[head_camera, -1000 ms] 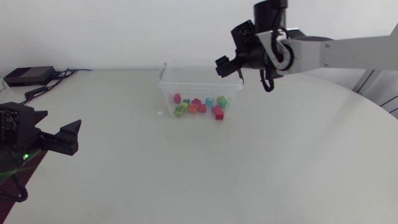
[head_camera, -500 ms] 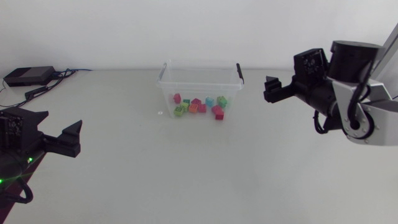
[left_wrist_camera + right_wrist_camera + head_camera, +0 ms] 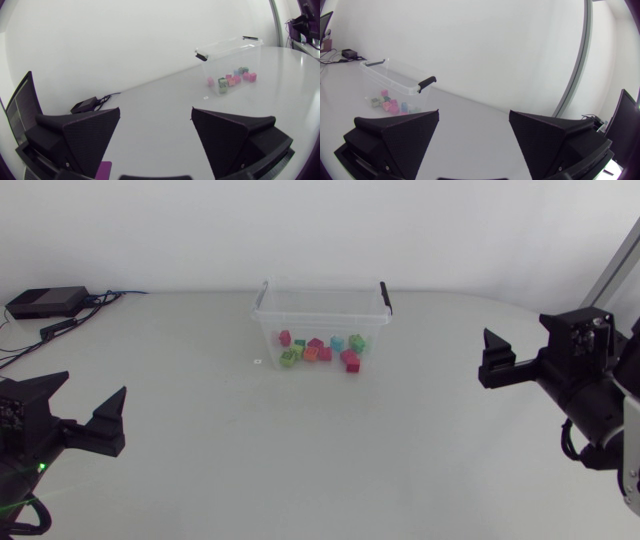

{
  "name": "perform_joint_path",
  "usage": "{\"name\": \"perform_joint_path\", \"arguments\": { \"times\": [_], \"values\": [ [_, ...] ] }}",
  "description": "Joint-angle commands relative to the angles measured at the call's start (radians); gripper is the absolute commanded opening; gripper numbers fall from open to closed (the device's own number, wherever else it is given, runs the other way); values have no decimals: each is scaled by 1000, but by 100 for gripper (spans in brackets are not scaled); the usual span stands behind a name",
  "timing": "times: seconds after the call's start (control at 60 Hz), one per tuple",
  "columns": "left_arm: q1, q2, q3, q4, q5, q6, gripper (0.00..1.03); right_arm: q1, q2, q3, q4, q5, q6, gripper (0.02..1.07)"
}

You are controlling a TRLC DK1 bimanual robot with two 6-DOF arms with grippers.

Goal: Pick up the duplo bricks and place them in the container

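Note:
A clear plastic container [image 3: 322, 308] with black handles stands at the table's far middle. Several duplo bricks [image 3: 320, 350] in pink, green, orange and blue lie inside it. No brick lies loose on the table. My left gripper [image 3: 90, 392] is open and empty at the near left edge, far from the container. My right gripper [image 3: 517, 340] is open and empty at the right side, well clear of the container. The left gripper [image 3: 156, 112] points across the table at the back wall, left of the container [image 3: 229, 54] and the bricks [image 3: 232, 79]. To the left of where the right gripper [image 3: 474, 114] points stands the container [image 3: 395, 80].
A black box [image 3: 45, 302] with cables sits at the back left corner. A tiny white tag [image 3: 259, 361] lies on the table just left of the container.
My right arm has swung from above the container's right rim out to the right side. My left gripper has moved slightly toward the near left edge.

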Motion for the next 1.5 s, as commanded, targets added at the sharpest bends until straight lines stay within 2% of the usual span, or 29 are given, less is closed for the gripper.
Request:
{"name": "perform_joint_path", "arguments": {
  "times": [0.0,0.183,0.45,1.233,1.483],
  "values": [
    [-7,-21,-33,-10,1,19,100,-21,-52,-67,7,-2,-25,103],
    [-5,-105,-45,-40,1,23,100,-40,-224,-151,-10,-8,-40,103],
    [-5,-241,-92,-96,1,25,100,-52,-370,-212,-71,-9,-45,103],
    [-97,-407,-219,-30,-51,-379,100,-93,-867,-384,-419,-116,300,103],
    [-97,-407,-219,-30,-51,-379,99,-93,-867,-384,-419,-116,300,103]
  ]
}}
